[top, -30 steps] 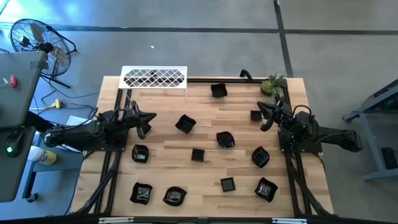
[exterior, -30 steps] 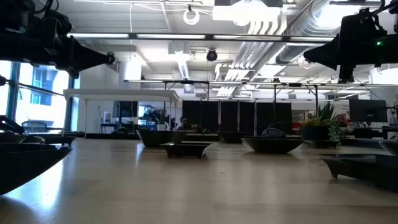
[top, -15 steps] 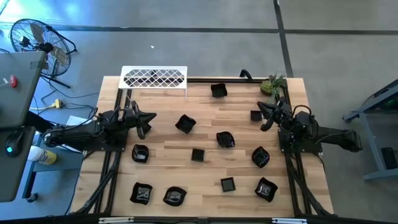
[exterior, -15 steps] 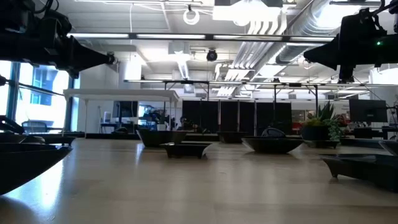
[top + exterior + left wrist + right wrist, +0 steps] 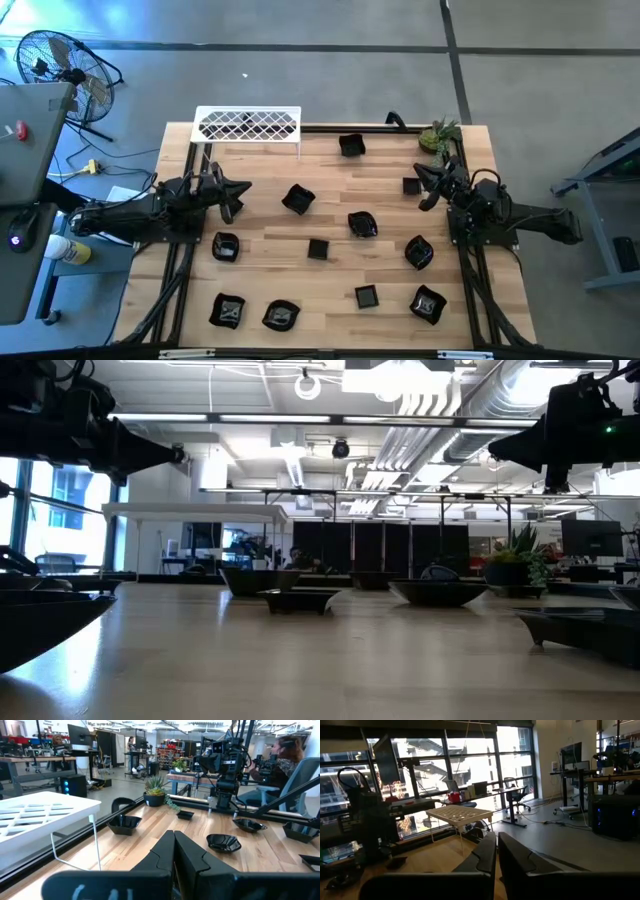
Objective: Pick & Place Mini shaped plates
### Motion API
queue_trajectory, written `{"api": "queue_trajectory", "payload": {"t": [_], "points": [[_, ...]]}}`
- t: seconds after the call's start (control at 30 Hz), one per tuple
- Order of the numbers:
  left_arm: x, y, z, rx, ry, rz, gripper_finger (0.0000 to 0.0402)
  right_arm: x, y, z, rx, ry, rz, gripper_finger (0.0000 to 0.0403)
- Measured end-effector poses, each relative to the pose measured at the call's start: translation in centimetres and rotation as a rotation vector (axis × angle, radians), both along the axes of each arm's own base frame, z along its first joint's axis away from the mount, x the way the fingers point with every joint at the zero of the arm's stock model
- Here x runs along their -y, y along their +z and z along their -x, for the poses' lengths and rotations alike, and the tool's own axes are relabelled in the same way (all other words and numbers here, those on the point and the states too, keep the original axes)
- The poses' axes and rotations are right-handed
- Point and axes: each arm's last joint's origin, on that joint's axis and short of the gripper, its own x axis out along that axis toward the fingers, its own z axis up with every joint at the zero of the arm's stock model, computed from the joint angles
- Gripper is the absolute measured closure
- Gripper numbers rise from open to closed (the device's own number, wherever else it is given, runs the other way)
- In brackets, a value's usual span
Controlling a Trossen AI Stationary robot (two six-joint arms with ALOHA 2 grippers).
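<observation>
Several small glossy black mini shaped plates lie scattered flat on the wooden table, among them one near the far edge [image 5: 351, 145], one at mid-table [image 5: 298, 199] and one near the front [image 5: 227, 311]. My left gripper [image 5: 244, 188] hovers shut over the table's left side, above the wood and clear of the plates; its shut fingers show in the left wrist view [image 5: 174, 851]. My right gripper [image 5: 420, 173] hovers shut at the right side, near a small square plate [image 5: 411, 185]; its fingers [image 5: 497, 851] touch nothing.
A white wire-mesh rack [image 5: 248, 125] stands at the far left edge. A small green potted plant [image 5: 438, 135] sits at the far right corner. Bare wood lies between the plates. A person sits beyond the right side [image 5: 286, 755].
</observation>
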Motion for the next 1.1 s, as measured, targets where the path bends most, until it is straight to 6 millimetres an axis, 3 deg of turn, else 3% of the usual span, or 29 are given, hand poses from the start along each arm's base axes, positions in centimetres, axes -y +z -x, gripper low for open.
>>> {"api": "queue_trajectory", "payload": {"t": [0.53, 0.9, 1.1], "points": [[0.0, 0.07, 0.0, 0.009, 0.0, 0.005, 0.04, 0.0, 0.0, 0.0, 0.001, 0.0, -0.001, 0.0389], [0.11, 0.29, 0.0, 0.074, -0.049, 0.178, 0.04, 0.0, 0.0, 0.0, 0.001, 0.001, -0.001, 0.0389], [0.06, 0.9, -0.35, -0.08, -0.028, 0.243, 0.04, 0.0, 0.0, 0.0, 0.0, 0.001, 0.0, 0.0389]]}}
